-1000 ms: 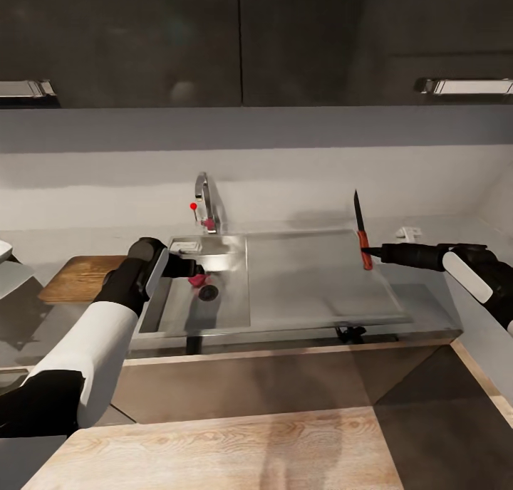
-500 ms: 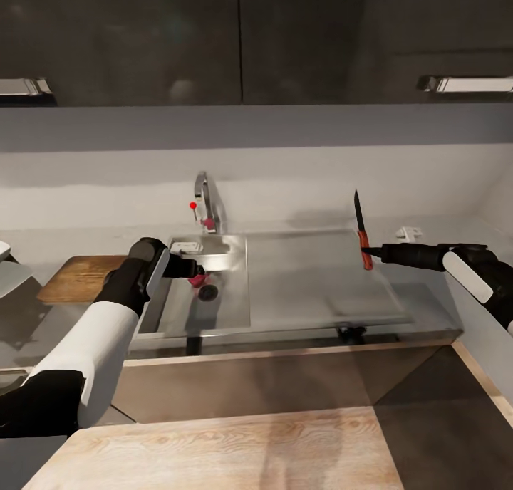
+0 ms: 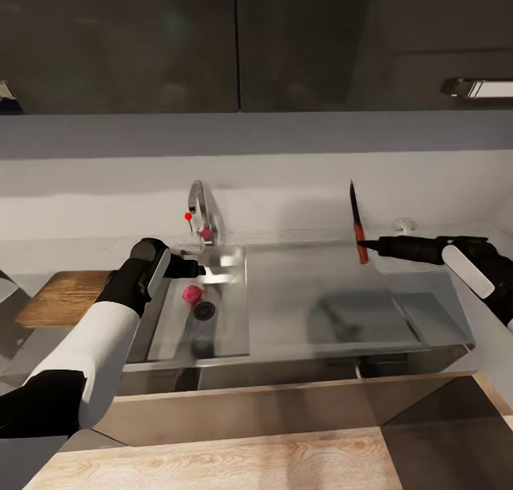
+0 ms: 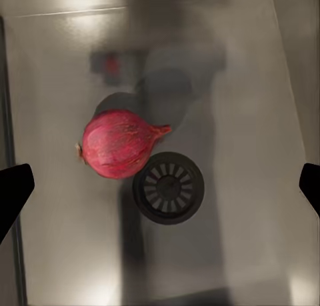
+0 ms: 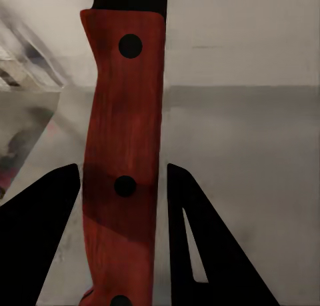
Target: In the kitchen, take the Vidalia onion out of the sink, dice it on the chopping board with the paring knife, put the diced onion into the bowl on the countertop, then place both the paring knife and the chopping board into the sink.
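Note:
A reddish-purple onion [image 3: 191, 294] lies on the floor of the steel sink [image 3: 231, 330], touching the round drain. In the left wrist view the onion [image 4: 120, 145] sits between and beyond my spread fingertips [image 4: 15, 186]. My left gripper [image 3: 199, 269] hangs open above the basin, clear of the onion. My right gripper [image 3: 363, 245] is shut on the reddish-brown handle of the paring knife [image 3: 354, 212], which points blade-up over the drainboard's far edge. The handle [image 5: 123, 153] stands between both fingers [image 5: 40, 233]. The chopping board [image 3: 64, 298] lies on the countertop [image 3: 28, 344] left of the sink. The bowl is out of view.
A chrome tap [image 3: 201, 212] with a red knob stands behind the basin. The flat steel drainboard [image 3: 342, 298] stretches right of the basin. Dark wall cabinets [image 3: 235, 41] hang above. A light wood surface [image 3: 235, 461] lies in front, near me.
The whole view has shifted, so the camera has moved. The onion now shows apart from the left gripper's fingers rather than right at them. The right gripper still holds the knife upright.

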Available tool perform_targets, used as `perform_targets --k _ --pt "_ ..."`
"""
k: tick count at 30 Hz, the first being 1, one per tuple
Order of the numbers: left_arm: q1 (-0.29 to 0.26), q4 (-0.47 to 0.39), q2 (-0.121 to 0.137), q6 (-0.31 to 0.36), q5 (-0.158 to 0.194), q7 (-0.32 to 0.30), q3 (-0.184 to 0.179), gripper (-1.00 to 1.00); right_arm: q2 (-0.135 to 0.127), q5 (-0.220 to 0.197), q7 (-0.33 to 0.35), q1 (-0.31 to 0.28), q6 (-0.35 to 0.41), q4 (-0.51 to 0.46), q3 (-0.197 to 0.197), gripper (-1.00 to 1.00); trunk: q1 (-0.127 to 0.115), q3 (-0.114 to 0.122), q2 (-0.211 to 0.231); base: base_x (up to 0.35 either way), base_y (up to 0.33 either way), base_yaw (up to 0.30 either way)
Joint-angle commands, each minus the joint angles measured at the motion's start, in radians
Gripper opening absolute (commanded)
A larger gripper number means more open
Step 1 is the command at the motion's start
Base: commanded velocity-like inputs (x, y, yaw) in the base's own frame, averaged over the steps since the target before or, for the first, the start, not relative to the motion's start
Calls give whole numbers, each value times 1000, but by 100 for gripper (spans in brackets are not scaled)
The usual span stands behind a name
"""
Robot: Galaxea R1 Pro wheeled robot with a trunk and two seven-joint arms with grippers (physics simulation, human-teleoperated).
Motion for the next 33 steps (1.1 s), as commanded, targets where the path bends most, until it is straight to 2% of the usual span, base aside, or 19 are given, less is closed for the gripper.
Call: perform_targets --k 1,4,6,7,10,14,15,23,33 --pt "-1 -1 0 4 -1 -3 -1 100 1 -4 -3 -2 13 -25 0 -100 1 -2 -2 15 0 0" --pt "-1 -1 1 4 -1 -2 -1 100 0 -5 -7 -2 32 -76 -15 -100 1 -2 -2 7 0 0" --pt "-1 -1 3 5 -1 -2 -1 100 -19 -4 -7 -1 36 -119 -36 -100 1 -2 -2 2 0 0" --pt "-1 -1 5 5 -1 -2 -2 100 -44 -4 -8 1 38 -155 -49 -100 1 -2 -2 1 0 0" --pt "-1 -1 7 5 -1 -2 -1 100 -97 -5 -8 18 40 -229 -63 -100 1 -2 -2 0 0 0" --pt "-1 -1 7 5 -1 -2 0 100 -118 -5 -8 48 40 -284 -69 -100 1 -2 -2 0 0 0" --pt "-1 -1 7 5 -1 -2 0 100 -123 -5 -8 82 40 -357 -71 -100 1 -2 -2 0 0 0" --pt "-1 -1 5 6 -1 -2 -1 100 -126 -5 -8 118 41 -391 -80 -100 1 -2 -2 0 0 0" --pt "-1 5 4 7 -1 -2 -2 100 -128 -6 -8 124 40 -393 -85 -100 1 -4 -2 0 0 0"
